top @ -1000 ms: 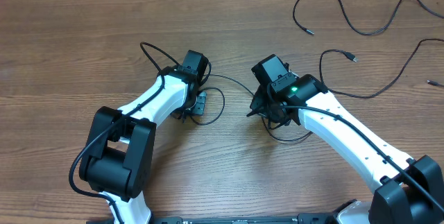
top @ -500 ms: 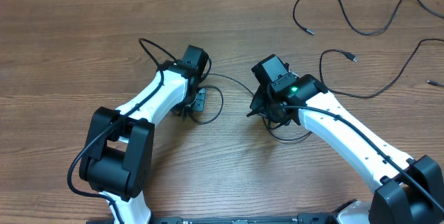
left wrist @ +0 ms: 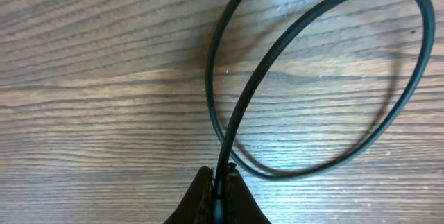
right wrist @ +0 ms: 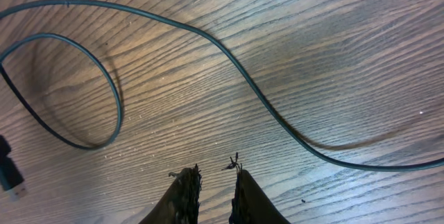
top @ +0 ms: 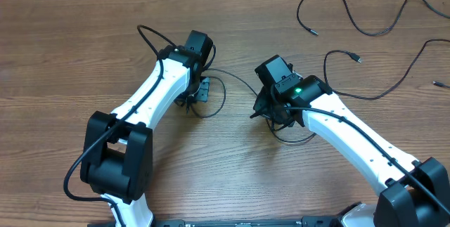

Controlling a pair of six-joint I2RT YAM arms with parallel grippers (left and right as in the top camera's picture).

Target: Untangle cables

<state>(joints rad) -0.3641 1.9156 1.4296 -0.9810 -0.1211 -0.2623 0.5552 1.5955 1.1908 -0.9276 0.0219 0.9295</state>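
Note:
A thin black cable [top: 235, 81] runs across the wood between my two arms and curls into a loop [top: 223, 99] beside the left one. My left gripper [top: 202, 90] is shut on this cable. In the left wrist view the strand [left wrist: 239, 116] rises from between the closed tips [left wrist: 220, 177] and bends into a wide loop lying on the table. My right gripper [top: 264, 112] hovers low over the table; its tips [right wrist: 216, 172] stand slightly apart with nothing between them. The cable [right wrist: 229, 59] passes in front of them, with a plug [right wrist: 7, 172] at the left edge.
More loose black cables lie at the far right: one curling along the top edge [top: 351, 17], one with a plug end [top: 357, 58] sweeping toward the right edge, and a short tip [top: 440, 83]. The table [top: 56, 58] is wood.
My left gripper closed fully on the cable and moved a little toward the far side, dragging the loop with it. The right arm has stayed still.

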